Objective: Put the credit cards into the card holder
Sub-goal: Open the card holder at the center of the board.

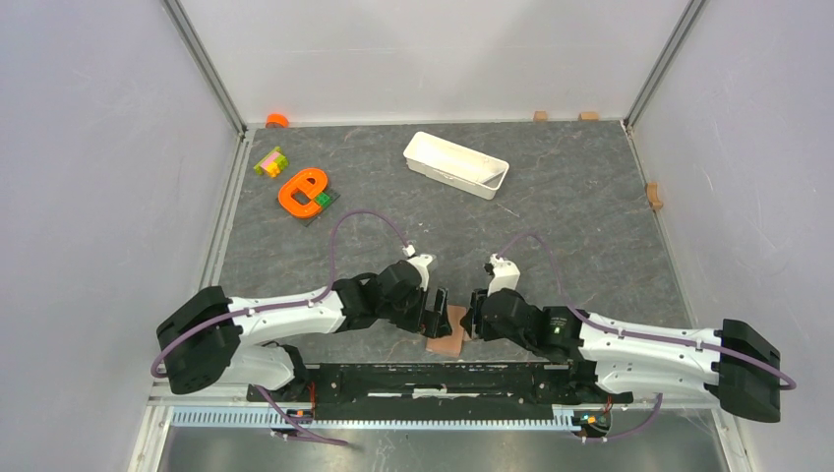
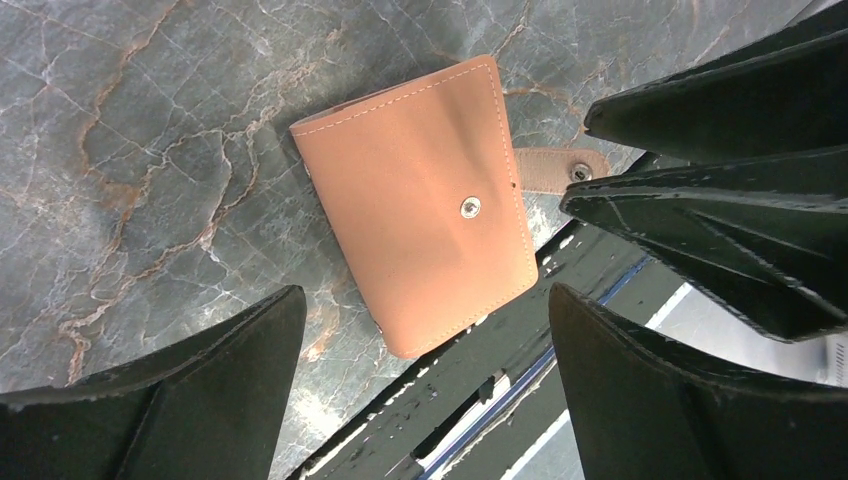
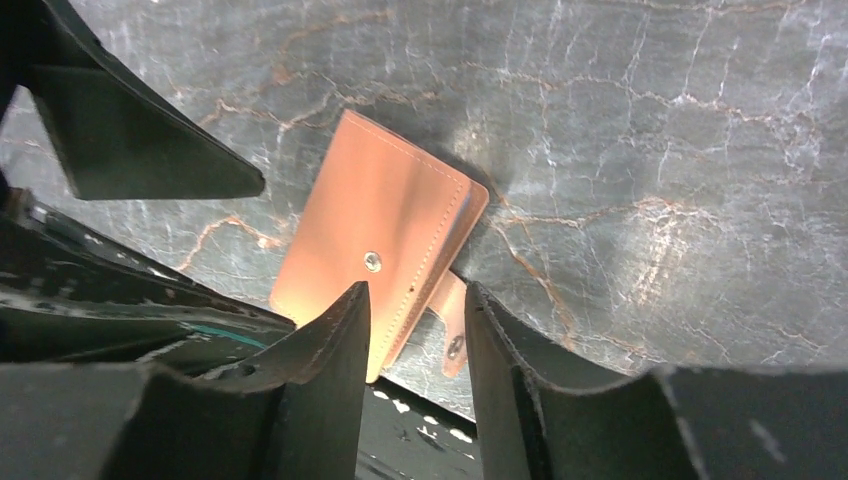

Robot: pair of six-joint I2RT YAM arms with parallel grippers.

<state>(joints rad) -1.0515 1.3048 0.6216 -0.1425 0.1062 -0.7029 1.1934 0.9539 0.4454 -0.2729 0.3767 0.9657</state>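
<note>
- Two arms reach low toward each other at the middle of the counter's (image 1: pixel 580 226) near edge, wrists almost meeting over the card holder (image 2: pixel 420 200).
- Folded shut, the brown card holder lies flat on the grey marbled surface, one corner over the near edge and above the dark base rail.
- Its round snap (image 2: pixel 470 207) faces up. The strap tab (image 2: pixel 550 168) sticks out unfastened from the side toward the right arm.
- Left gripper (image 2: pixel 425 298): fingers spread wide and holding nothing, with the card holder lying just beyond the tips.
- Right gripper (image 3: pixel 415 290): fingers apart by a narrow gap, and the strap tab shows in that gap. I cannot tell whether either finger touches it.
- A long white tray (image 1: pixel 455 164) sits angled near the middle of the far edge.
- An orange toy (image 1: pixel 303 191) and coloured blocks (image 1: pixel 269 162) lie toward the far-left corner.
</note>
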